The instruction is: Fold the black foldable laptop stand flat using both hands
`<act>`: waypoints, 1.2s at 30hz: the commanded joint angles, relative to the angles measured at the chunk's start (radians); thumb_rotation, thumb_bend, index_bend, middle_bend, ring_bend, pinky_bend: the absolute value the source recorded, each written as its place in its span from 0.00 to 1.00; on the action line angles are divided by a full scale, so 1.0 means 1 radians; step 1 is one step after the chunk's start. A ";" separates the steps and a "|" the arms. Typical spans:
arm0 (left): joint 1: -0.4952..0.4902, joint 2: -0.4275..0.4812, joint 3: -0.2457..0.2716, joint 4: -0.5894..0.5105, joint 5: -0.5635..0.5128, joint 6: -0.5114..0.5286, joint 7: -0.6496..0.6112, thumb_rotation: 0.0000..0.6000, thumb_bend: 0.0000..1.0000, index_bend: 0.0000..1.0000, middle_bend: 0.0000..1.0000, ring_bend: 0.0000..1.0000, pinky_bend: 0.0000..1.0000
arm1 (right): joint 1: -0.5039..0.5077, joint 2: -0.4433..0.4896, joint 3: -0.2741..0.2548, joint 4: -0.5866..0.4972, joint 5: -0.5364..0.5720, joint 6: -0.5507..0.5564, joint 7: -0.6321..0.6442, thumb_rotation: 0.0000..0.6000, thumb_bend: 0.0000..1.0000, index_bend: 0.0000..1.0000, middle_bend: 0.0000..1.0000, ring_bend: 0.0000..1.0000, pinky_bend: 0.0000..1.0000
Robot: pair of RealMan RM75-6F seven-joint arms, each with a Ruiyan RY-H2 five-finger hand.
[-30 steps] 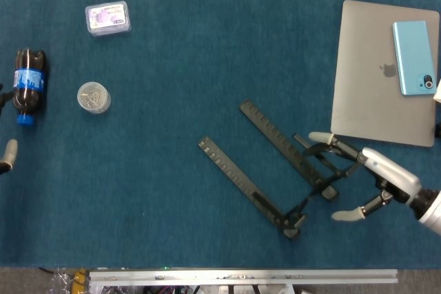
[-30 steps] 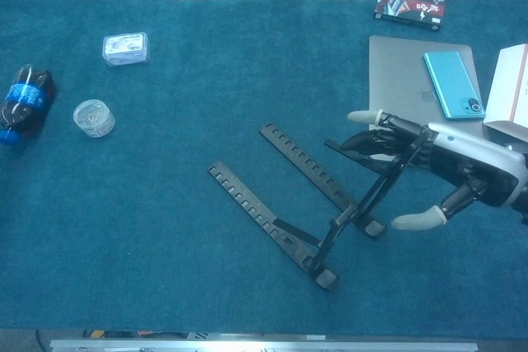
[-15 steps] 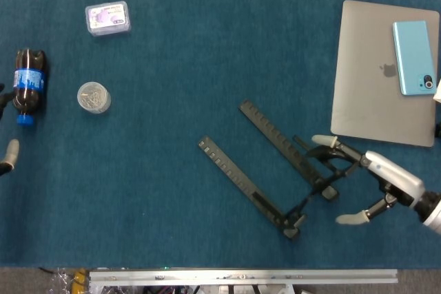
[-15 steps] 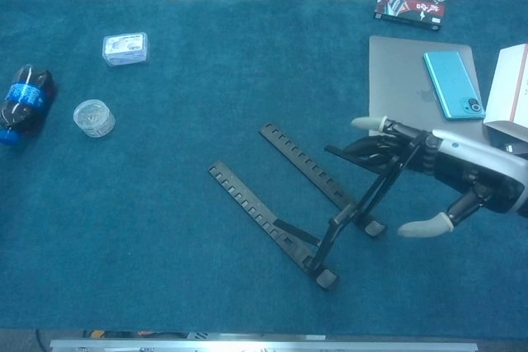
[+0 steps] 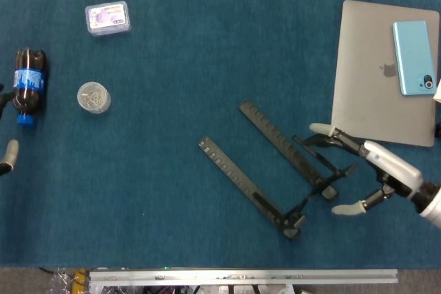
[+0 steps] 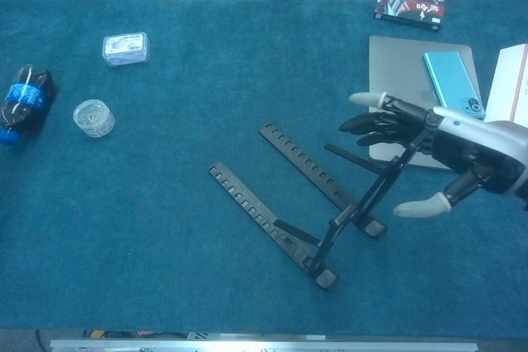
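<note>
The black laptop stand (image 5: 275, 137) lies unfolded at the table's middle right, its two notched rails side by side on the blue cloth and a thin strut (image 6: 379, 191) rising from the near end. My right hand (image 5: 368, 170) hovers at the strut's upper end with fingers spread above it and the thumb (image 6: 421, 204) below. In the chest view the strut's tip meets the right hand (image 6: 445, 150), but no grip shows. Only a fingertip of my left hand (image 5: 8, 153) shows at the left edge, far from the stand.
A closed grey laptop (image 5: 375, 94) with a light blue phone (image 5: 413, 56) on it lies just beyond the right hand. A cola bottle (image 5: 27, 84), a small round jar (image 5: 93, 96) and a clear box (image 5: 107, 17) sit far left. A white box (image 6: 511, 84) stands at the right edge.
My right hand has drawn back a little toward the laptop and risen slightly, fingers still spread. The stand has hardly shifted. The left hand has not moved.
</note>
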 commanded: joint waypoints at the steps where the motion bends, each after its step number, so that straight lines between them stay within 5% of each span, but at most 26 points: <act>1: 0.002 0.000 0.001 0.002 -0.001 0.001 -0.003 1.00 0.41 0.13 0.10 0.11 0.07 | 0.007 -0.035 0.005 0.023 0.014 -0.025 0.029 1.00 0.04 0.02 0.17 0.11 0.14; 14: 0.003 -0.003 0.002 0.014 0.000 -0.002 -0.015 1.00 0.41 0.13 0.10 0.11 0.07 | -0.004 -0.084 -0.045 0.080 0.019 -0.059 0.094 1.00 0.04 0.02 0.17 0.11 0.14; 36: -0.016 -0.002 -0.003 0.006 -0.007 -0.028 -0.003 1.00 0.41 0.13 0.10 0.11 0.07 | -0.017 -0.051 -0.075 0.069 0.052 -0.078 0.189 1.00 0.04 0.00 0.16 0.11 0.28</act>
